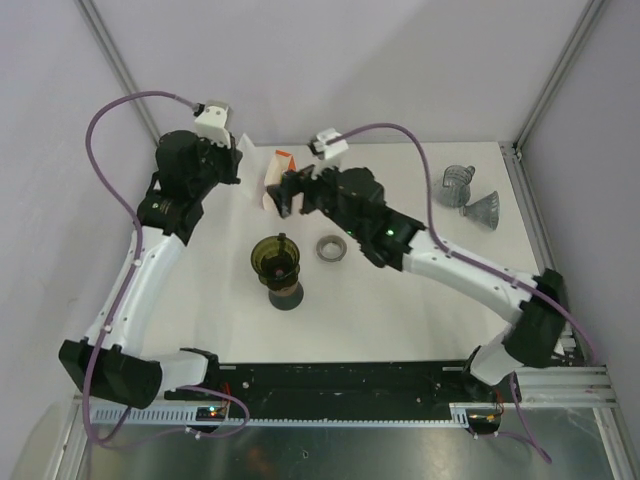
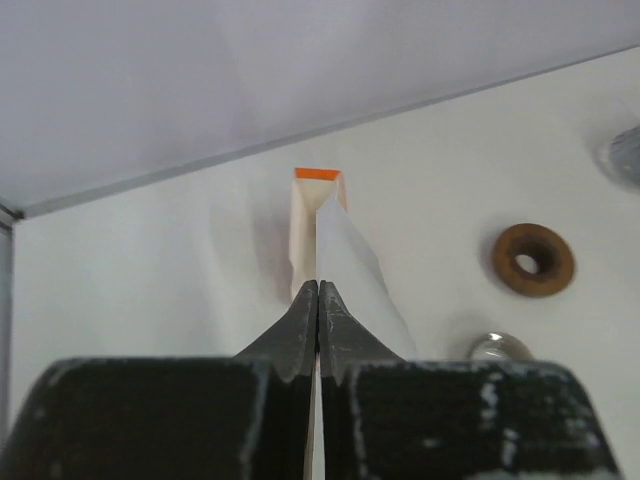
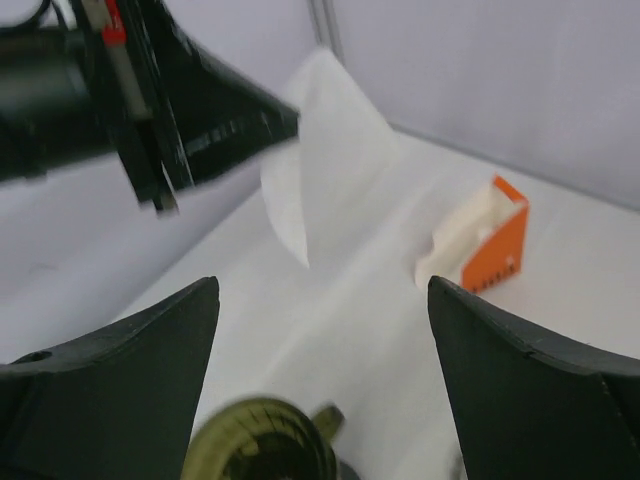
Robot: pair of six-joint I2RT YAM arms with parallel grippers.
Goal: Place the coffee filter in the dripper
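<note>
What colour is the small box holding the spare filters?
Orange; the small box shows best in right wrist view.

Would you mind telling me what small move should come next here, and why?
Probably ease the right gripper forward to the coffee filter: its jaws stand open facing it, while the left gripper pinches it, seemingly folded flat, away from the dripper.
</note>
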